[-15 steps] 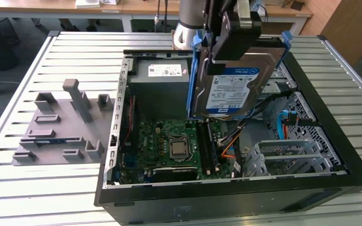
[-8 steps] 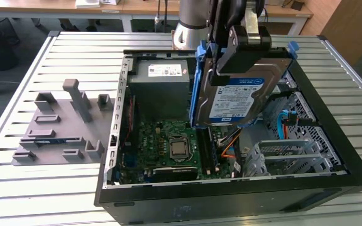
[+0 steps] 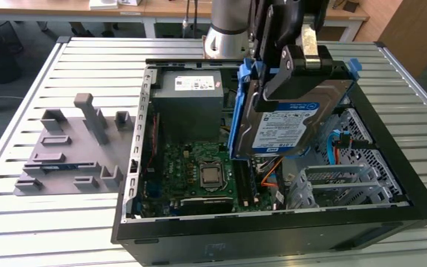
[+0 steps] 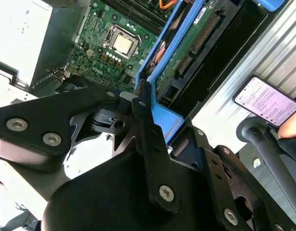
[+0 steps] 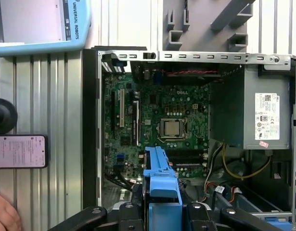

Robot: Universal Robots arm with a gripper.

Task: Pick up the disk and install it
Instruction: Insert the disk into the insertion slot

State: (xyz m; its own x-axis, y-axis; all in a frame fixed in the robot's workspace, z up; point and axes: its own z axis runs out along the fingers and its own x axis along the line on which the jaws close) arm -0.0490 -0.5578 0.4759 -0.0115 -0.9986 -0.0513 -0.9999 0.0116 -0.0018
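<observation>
The disk (image 3: pixel 291 122), a silver hard drive with a blue-and-white label and a blue plastic bracket, hangs tilted on edge above the open computer case (image 3: pixel 273 222). It is over the case's side on the exterior view's right. My gripper (image 3: pixel 301 67) is shut on the disk's upper end. In the second wrist view the disk's blue bracket (image 4: pixel 163 118) and green underside sit between the black fingers (image 4: pixel 144 103). In the first wrist view the blue bracket (image 5: pixel 162 178) juts out from the gripper (image 5: pixel 162 214) over the motherboard (image 5: pixel 157 120).
Inside the case are a grey power-supply box (image 3: pixel 187 92), a CPU socket (image 3: pixel 210 175) and a silver drive cage (image 3: pixel 339 178). A grey plastic fixture (image 3: pixel 73 144) stands on the slatted table. A phone (image 5: pixel 19 151), a teach pendant (image 5: pixel 37 24) and a person's hand (image 5: pixel 3 216) lie beside the case.
</observation>
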